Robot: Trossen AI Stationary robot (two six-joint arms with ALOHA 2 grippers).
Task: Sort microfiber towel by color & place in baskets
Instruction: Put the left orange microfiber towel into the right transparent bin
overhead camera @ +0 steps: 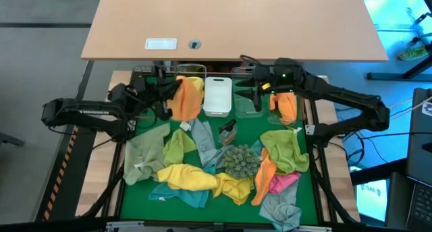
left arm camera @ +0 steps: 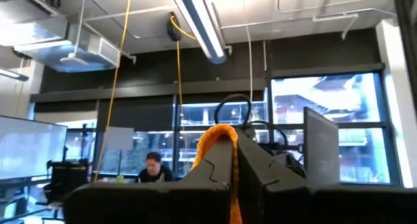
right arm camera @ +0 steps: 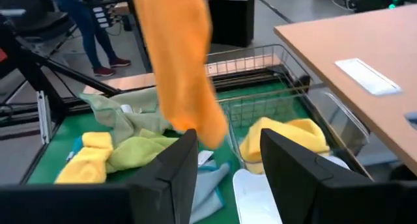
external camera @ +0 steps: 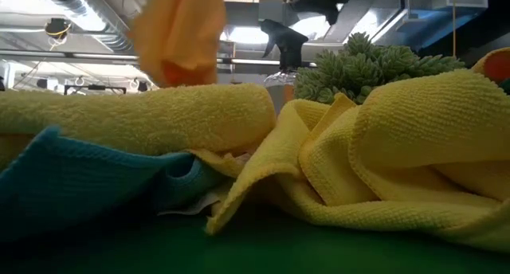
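Baskets (overhead camera: 217, 96), no legible writing.

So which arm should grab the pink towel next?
Probably right. The right gripper is open and empty, with the pink microfiber towel on its side; the left gripper holds an orange microfiber towel.
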